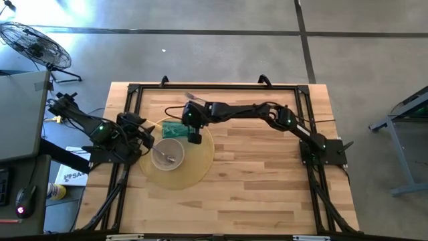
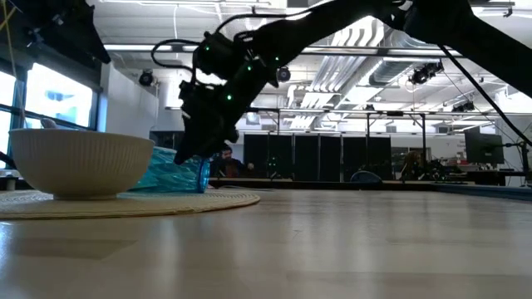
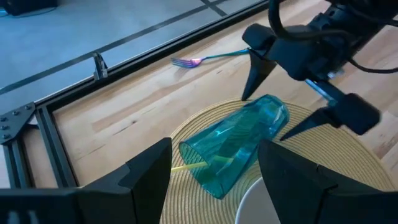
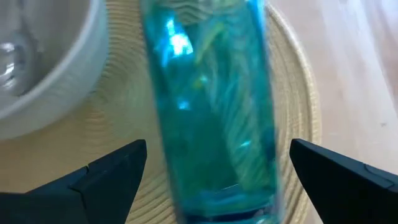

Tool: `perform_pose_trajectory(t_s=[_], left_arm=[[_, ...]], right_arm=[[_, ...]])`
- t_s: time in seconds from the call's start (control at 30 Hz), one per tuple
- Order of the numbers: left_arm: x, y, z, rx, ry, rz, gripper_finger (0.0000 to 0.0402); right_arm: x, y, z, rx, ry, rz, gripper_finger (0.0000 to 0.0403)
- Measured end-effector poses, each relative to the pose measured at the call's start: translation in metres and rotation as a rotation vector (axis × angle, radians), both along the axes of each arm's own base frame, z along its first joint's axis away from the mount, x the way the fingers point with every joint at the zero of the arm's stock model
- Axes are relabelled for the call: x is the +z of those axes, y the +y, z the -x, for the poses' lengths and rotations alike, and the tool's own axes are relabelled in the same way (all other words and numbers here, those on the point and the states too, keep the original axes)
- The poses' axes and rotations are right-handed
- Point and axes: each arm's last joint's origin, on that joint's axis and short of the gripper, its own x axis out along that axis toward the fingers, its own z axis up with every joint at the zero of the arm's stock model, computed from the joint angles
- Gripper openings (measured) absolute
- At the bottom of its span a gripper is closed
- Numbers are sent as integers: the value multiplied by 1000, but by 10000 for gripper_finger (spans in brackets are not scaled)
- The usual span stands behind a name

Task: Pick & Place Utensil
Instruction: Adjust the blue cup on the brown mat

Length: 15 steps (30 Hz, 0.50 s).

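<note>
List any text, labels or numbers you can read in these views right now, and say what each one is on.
"SA": only these letters are readable, on the white box on the floor beside the table's left edge in the high view; the rest is cut off by the frame and too small to read.
No readable text on the blue glass, bowl, woven mat or fork.

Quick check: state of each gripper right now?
Left gripper: open, empty, by the bowl.
Right gripper: open wide, fingers either side of the tipped teal glass, not closed on it.
</note>
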Motion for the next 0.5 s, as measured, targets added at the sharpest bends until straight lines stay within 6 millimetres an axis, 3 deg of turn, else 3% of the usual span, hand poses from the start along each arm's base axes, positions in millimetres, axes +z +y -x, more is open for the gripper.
perform_pose_trajectory(t_s=[0.27, 0.5], left_arm=[[-1, -2, -3, 1, 3, 1, 233], [-1, -2, -4, 2, -6, -3, 234]], right_arm=[[-16, -3, 3, 25, -5, -3, 390], [-18, -2, 3, 23, 0, 8, 383]])
